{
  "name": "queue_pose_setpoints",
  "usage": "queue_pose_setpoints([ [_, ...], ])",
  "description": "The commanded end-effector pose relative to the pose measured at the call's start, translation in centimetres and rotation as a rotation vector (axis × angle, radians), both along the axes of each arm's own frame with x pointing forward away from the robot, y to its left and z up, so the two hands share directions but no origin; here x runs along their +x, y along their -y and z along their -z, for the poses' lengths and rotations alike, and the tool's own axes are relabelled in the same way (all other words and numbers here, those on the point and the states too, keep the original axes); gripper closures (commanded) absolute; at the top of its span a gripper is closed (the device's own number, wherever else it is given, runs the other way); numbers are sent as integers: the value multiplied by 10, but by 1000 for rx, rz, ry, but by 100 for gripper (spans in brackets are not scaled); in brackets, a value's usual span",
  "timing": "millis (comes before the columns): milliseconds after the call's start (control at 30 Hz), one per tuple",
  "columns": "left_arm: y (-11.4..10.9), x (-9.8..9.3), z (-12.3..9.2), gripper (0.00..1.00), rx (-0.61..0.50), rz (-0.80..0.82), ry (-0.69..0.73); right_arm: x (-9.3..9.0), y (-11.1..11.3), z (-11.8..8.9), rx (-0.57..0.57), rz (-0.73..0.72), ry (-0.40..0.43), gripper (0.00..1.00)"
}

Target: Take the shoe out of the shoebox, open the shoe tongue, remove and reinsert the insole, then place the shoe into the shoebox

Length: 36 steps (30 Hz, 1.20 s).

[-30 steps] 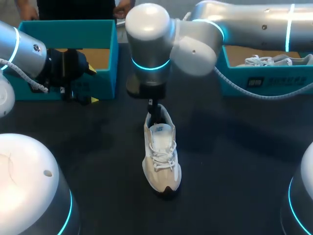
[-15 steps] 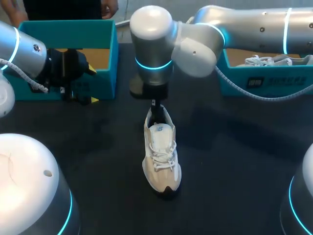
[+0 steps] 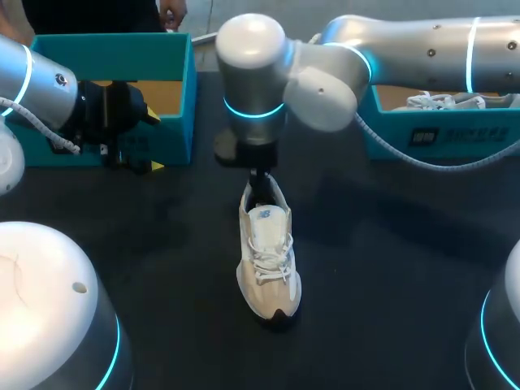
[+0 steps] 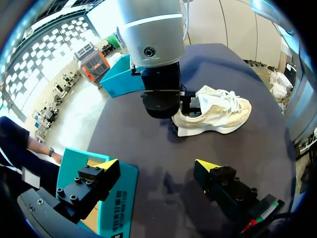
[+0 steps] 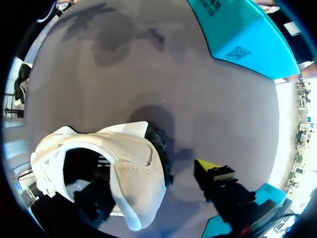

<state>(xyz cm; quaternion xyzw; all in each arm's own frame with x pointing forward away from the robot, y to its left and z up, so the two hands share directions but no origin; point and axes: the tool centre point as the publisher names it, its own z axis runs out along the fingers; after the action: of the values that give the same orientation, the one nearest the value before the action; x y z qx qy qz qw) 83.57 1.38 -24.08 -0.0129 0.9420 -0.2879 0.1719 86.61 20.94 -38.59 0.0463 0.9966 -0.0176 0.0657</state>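
Right pincer (image 3: 258, 185) is being shown spread astride the heel of the shoe (image 3: 268, 260). If closed off-centre, the shoe is likely being tipped or dragged. Left pincer (image 4: 157, 164) is spread, empty.

Silver arms (image 3: 406, 36), glowing cyan joint rings (image 3: 253, 110)

table (image 3: 390, 268): dark matte top, near-black, spans the frame from the lower edge up to the upper third. soft-edged shadow patches at centre-left and right of centre, a broader one toward the upper middle. surface looks flat and uniform, light on it is even
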Motion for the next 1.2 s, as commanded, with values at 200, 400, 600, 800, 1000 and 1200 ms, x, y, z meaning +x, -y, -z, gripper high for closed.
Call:
queue_pose_setpoints([
  [200,0,0,0,0,4,-1,0,-2,0,6,-22,18,-29,73],
  [400,0,0,0,0,4,-1,0,-4,-1,0,-27,42,-23,100],
  [600,0,0,0,0,4,-1,0,-7,-1,-25,-44,34,4,100],
  [800,0,0,0,0,4,-1,0,-13,4,-72,-61,9,21,100],
  [1000,0,0,0,0,4,-1,0,-22,5,-119,-40,-40,41,100],
  [1200,0,0,0,0,4,-1,0,-26,9,-161,-24,-69,49,100],
])
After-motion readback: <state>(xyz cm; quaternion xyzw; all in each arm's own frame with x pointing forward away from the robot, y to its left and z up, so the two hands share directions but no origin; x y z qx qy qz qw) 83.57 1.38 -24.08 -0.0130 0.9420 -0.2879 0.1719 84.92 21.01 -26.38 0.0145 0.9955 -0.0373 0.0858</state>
